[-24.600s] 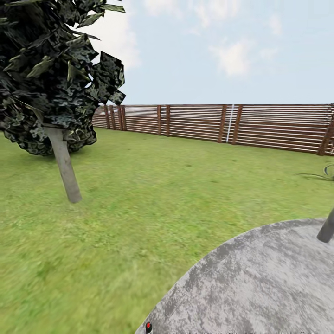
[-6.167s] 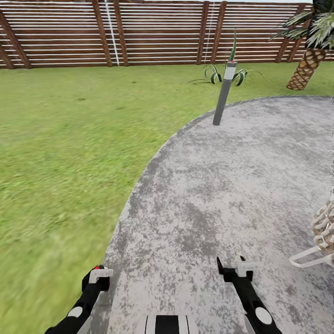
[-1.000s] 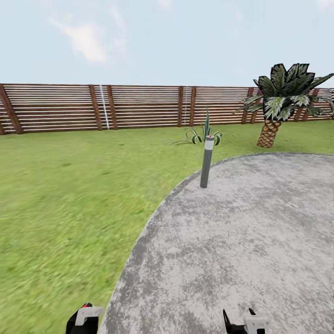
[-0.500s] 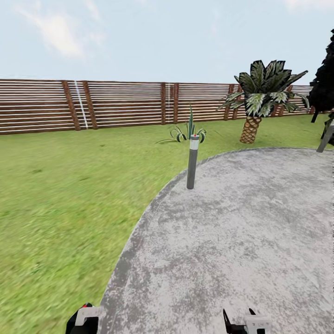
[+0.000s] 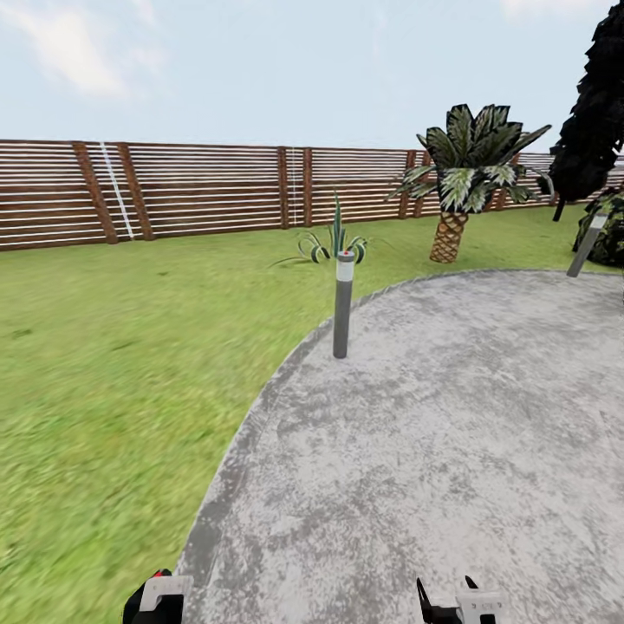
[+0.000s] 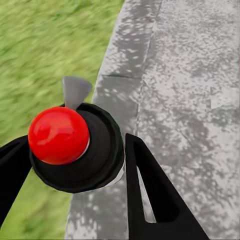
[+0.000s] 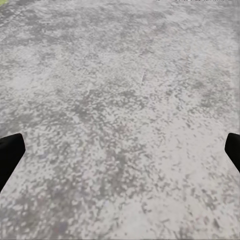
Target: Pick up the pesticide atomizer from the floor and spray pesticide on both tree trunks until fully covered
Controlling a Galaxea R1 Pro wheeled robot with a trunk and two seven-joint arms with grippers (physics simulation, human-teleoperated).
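My left gripper (image 6: 77,142) is shut on the pesticide atomizer (image 6: 60,135), a small black bottle with a round red top. It hangs over the line where the lawn meets the grey paving. In the head view that gripper (image 5: 156,600) sits at the bottom left edge, with the atomizer's red top (image 5: 161,573) just peeking out. My right gripper (image 5: 446,600) is at the bottom edge over the paving. Its fingers stand wide apart in the right wrist view (image 7: 120,150) with nothing between them. The garden's lawn (image 5: 121,381) runs to the slat fence (image 5: 199,186). The leafy tree seen earlier, its pale trunk and any pesticide are out of view.
A grey bollard (image 5: 343,305) stands at the paving's edge ahead, and a second one (image 5: 587,246) stands far right. A spiky plant (image 5: 334,244), a short palm (image 5: 459,186), a near-black narrow tree (image 5: 598,104) and a bush (image 5: 609,227) stand beyond. Grey paving (image 5: 451,416) spreads ahead and right.
The whole head view has swung to the right: bollard, palm and fence have slid left in the picture, and the dark tree and second bollard show more. Both grippers keep their places.
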